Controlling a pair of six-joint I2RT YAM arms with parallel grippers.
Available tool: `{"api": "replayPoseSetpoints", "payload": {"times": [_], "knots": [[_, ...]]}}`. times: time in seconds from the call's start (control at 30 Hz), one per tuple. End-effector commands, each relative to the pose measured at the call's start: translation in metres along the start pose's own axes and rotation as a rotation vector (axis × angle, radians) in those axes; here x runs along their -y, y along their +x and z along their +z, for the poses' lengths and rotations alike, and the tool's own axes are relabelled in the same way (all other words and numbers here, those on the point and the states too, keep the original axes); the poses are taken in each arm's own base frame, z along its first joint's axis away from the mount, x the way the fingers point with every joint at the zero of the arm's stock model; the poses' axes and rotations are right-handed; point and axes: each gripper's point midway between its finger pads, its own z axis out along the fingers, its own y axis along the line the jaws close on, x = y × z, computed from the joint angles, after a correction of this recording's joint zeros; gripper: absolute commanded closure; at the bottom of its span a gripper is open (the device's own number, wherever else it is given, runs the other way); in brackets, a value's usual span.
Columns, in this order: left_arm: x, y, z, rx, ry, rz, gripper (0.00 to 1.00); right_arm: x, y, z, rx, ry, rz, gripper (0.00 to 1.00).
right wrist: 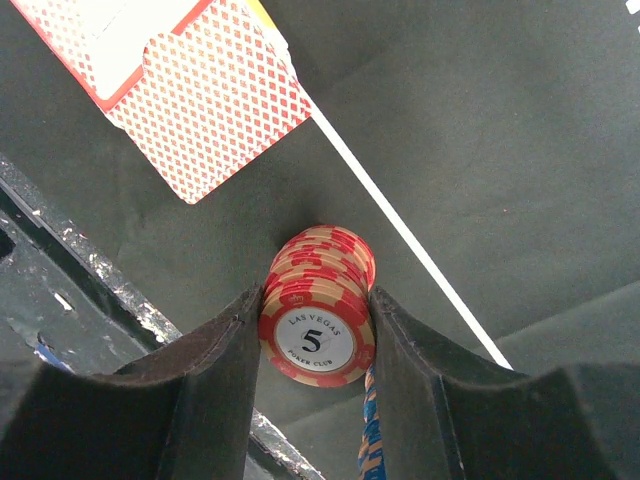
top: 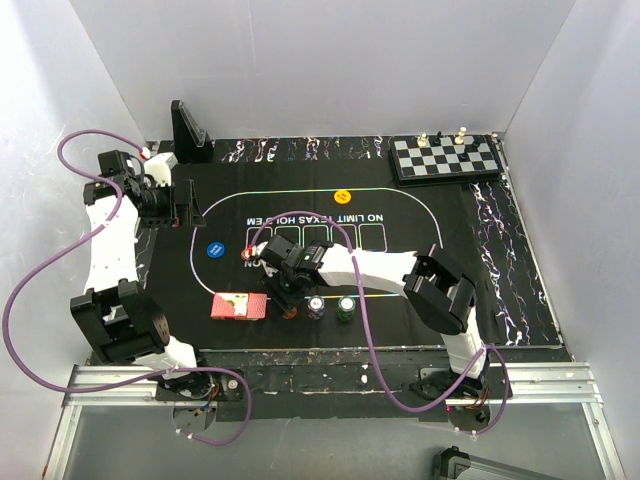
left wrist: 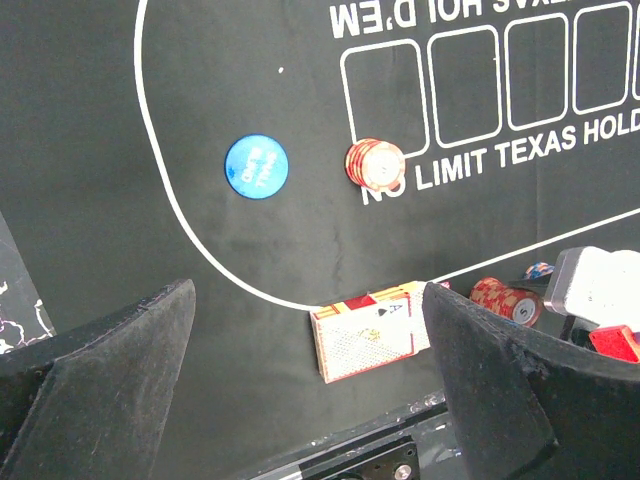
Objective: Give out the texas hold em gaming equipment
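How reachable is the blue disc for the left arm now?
Probably yes: the left gripper is open and empty, the blue disc lies on bare mat before it, and the right gripper is away at the red chip stack.

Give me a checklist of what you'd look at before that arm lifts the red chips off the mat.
1. Right gripper fingers on both sides of the red 5 chip stack: ok, pads against its edges.
2. Stack straight: cannot tell; the lower chips look offset from this angle.
3. Playing-card box apart from the fingers: ok.
4. Blue-edged chip free of the grip: cannot tell; it sits right beside one finger.
5. Left gripper open, empty and off to the side: ok.
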Motion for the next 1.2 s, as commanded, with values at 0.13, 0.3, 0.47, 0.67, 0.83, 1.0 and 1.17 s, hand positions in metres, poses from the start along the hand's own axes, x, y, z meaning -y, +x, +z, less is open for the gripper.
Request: {"api": "replayPoseSetpoints", "payload": {"times": [0.13,0.3,0.47,0.67,0.83,1.0,1.17], "knots": [[0.009,-0.005,-0.011,0.051,0.008,0.022,0.02,-0.01,-0.02,-0.022,0.068,-0.014,-0.017,0.63],[0.01,-0.004,-0.011,0.051,0.015,0.02,0.02,-0.012,-0.028,-0.035,0.092,-0.012,-0.028,0.67],[0.01,-0.005,-0.012,0.05,0.014,0.022,0.02,-0.013,-0.035,-0.043,0.118,-0.012,-0.037,0.79],[0.011,-0.005,-0.013,0.052,0.015,0.026,0.02,-0.001,-0.051,-0.052,0.157,0.051,-0.058,0.99],[0.01,-0.006,-0.014,0.052,0.014,0.028,0.02,0.034,-0.079,-0.071,0.211,0.086,0.002,0.99],[0.009,-0.007,-0.013,0.047,0.016,0.027,0.02,0.096,-0.103,-0.086,0.251,0.144,0.135,0.99],[0.008,-0.008,-0.008,0.034,0.029,0.016,0.02,0.178,-0.113,-0.093,0.255,0.252,0.291,0.99]]}}
